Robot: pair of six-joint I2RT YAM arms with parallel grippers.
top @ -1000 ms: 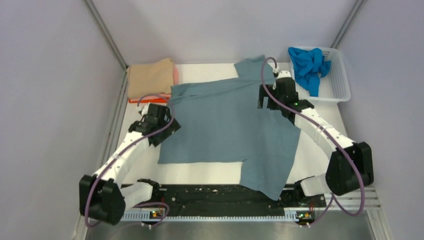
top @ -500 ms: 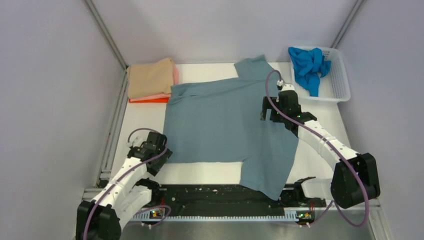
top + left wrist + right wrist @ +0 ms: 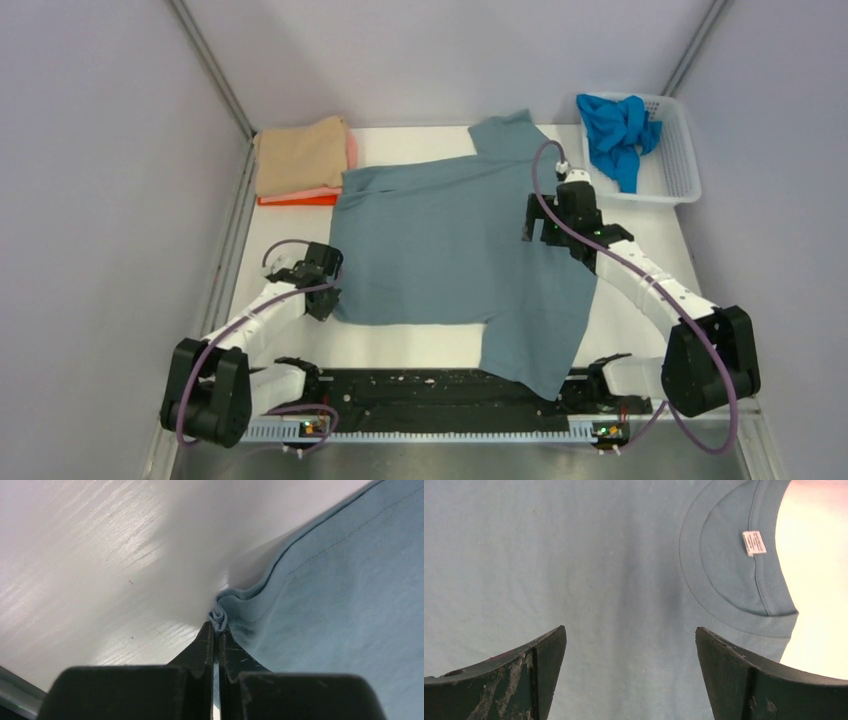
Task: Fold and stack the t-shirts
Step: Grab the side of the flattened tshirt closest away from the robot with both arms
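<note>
Left gripper (image 3: 216, 632) clamped grey-blue t-shirt (image 3: 450, 240) hem (image 3: 242, 607) at eight o'clock; right gripper (image 3: 629, 632) stood apart over collar (image 3: 734, 605). Pinch looked thin; slow lift advised.

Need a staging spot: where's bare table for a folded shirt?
Free: table strip between the black base rail and the grey-blue shirt; far strip between the tan stack and the sleeve. Crowded: centre, basket corner, right side under the right arm.

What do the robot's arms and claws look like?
The left arm and right arm are white tubes with chunky black joints, each trailed by a looping purple cable. Both claws are black: the left claw has fingers tapering to points, the right claw broad, scuffed ones.
</note>
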